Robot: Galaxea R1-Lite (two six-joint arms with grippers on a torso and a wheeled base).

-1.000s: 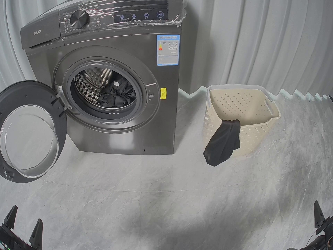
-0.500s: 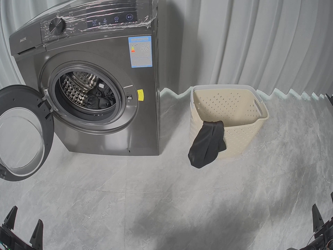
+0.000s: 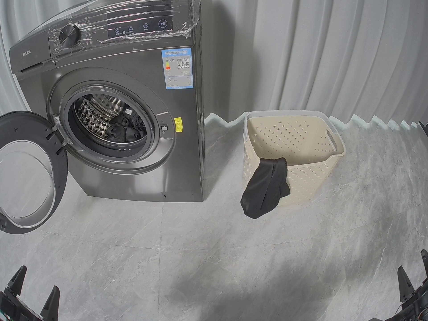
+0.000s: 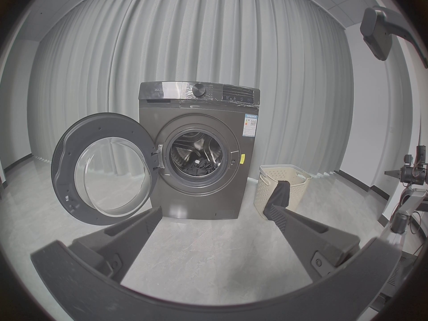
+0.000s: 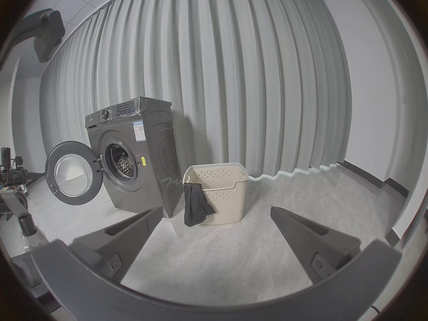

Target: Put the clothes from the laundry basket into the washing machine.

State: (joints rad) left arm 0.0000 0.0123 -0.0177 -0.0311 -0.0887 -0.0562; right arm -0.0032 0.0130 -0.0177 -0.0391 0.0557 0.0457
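A cream laundry basket [image 3: 307,139] [image 4: 294,174] [image 5: 225,188] stands on the floor to the right of the grey washing machine [image 3: 133,67] [image 4: 200,157] [image 5: 133,157]. A black garment [image 3: 265,188] [image 4: 279,193] [image 5: 195,203] hangs over the basket's front rim, down its outside. Dark clothes [image 3: 125,128] [image 4: 198,168] lie inside the drum. The machine's round door [image 3: 26,170] [image 4: 104,170] [image 5: 73,172] is swung wide open to the left. My left gripper [image 3: 34,287] [image 4: 214,212] is open and empty, low at the near left. My right gripper [image 3: 413,268] [image 5: 216,212] is open and empty at the near right.
Pale curtains [image 3: 312,41] cover the wall behind the machine and basket. Bare grey tile floor [image 3: 214,255] stretches between me and both. A stand with equipment [image 4: 410,188] is off to one side.
The head view has shifted, so the machine and basket sit further left in the picture than a second ago. Both grippers stay low and open. The garment has not moved on the basket.
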